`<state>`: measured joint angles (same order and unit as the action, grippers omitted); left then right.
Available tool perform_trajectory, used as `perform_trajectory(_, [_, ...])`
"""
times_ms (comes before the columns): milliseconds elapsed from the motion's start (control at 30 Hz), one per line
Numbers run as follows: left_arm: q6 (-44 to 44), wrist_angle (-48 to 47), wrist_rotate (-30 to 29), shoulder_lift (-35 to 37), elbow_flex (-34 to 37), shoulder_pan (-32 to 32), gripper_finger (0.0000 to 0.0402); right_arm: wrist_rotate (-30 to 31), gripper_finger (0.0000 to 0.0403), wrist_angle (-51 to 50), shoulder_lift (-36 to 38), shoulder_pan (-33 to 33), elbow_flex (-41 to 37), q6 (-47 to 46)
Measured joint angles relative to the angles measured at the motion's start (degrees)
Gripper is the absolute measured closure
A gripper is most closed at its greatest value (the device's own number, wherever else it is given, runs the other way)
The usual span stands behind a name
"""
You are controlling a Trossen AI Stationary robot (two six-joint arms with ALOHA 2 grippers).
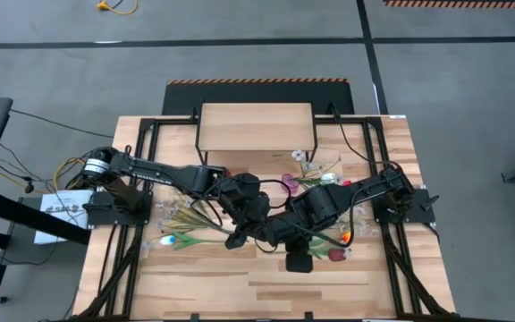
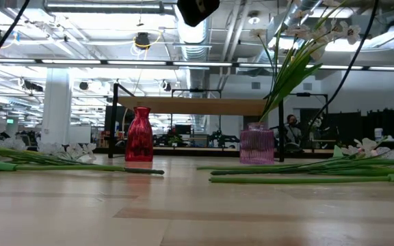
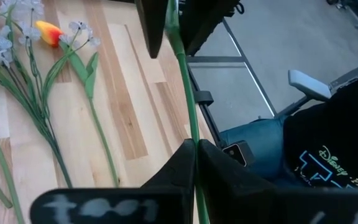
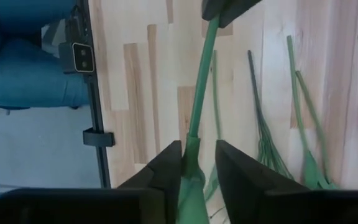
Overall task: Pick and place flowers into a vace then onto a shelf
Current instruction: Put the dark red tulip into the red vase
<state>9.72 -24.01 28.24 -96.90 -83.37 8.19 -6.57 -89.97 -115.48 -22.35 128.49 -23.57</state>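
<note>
My left pincer (image 3: 196,149) is pinched tight on a green stem (image 3: 185,81), which runs straight ahead to my right pincer (image 4: 197,152). That one's fingers stand slightly apart around the same stem. More flowers (image 3: 48,87) lie on the table (image 3: 129,106) beside us.

The held stem (image 3: 188,99) is partly hidden; the dark red flower head can be seen just past my right pincer.

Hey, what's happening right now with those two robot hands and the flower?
Left hand shut on the green stem. Right hand straddling the same stem, fingers apart. Both mid-table, above the loose flowers. Nothing in the way.
</note>
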Motion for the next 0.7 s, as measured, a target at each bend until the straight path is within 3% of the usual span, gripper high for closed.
perform_trajectory(367, [-2.8, -6.0, -2.7, 0.0, -4.3, -0.1, 0.0401, -3.4, 0.0205, -0.1, 0.3, -0.1, 0.0, -2.9])
perform_trajectory(700, [-5.0, -12.3, -9.8, 0.5, -5.0, -0.3, 0.0401, -2.6, 0.0197, 0.2, 6.9, -1.3, 0.0, -8.6])
